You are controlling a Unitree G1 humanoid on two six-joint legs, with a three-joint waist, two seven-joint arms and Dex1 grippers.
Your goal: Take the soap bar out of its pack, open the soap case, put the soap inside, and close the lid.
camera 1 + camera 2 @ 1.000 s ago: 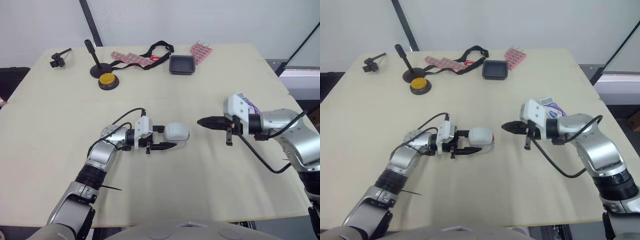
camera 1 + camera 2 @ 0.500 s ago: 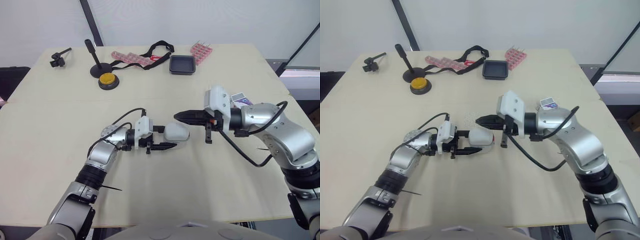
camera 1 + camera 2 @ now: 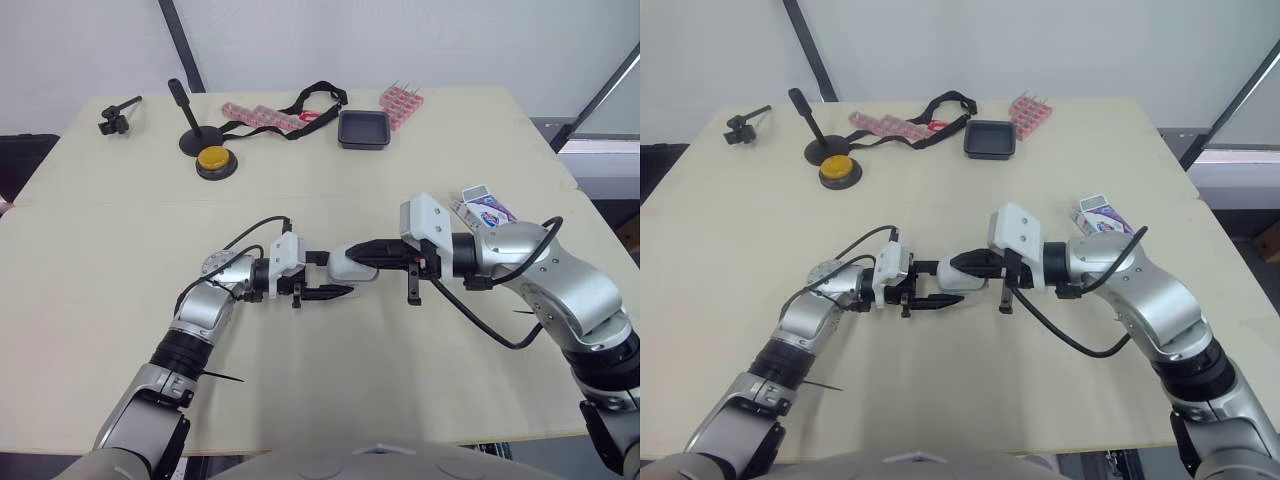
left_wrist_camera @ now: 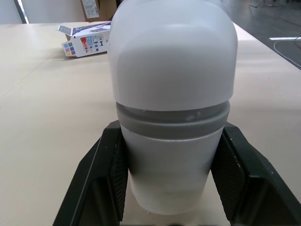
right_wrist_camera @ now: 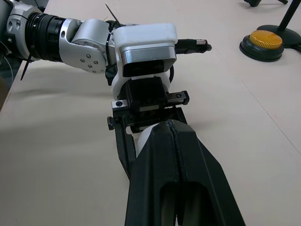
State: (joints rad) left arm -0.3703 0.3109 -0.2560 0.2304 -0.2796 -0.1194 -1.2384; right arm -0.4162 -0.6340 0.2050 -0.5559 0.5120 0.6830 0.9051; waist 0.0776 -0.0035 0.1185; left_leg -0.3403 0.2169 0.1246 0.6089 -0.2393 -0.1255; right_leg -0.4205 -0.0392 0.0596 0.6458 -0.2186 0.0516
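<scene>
Covering soap case (image 4: pixel 171 94), closed right hand (image 3: pixel 352 250), pack (image 3: pixel 485 208) apart

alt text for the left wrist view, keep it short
A white soap case sits clamped between the two black fingers of the left gripper, on a beige table. Behind it lies the soap pack, one end flap open.

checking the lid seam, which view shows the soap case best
Left wrist view: the soap case is close, seam clear. The eye views show it small, partly behind the right tool; right wrist view, a sliver.
</scene>
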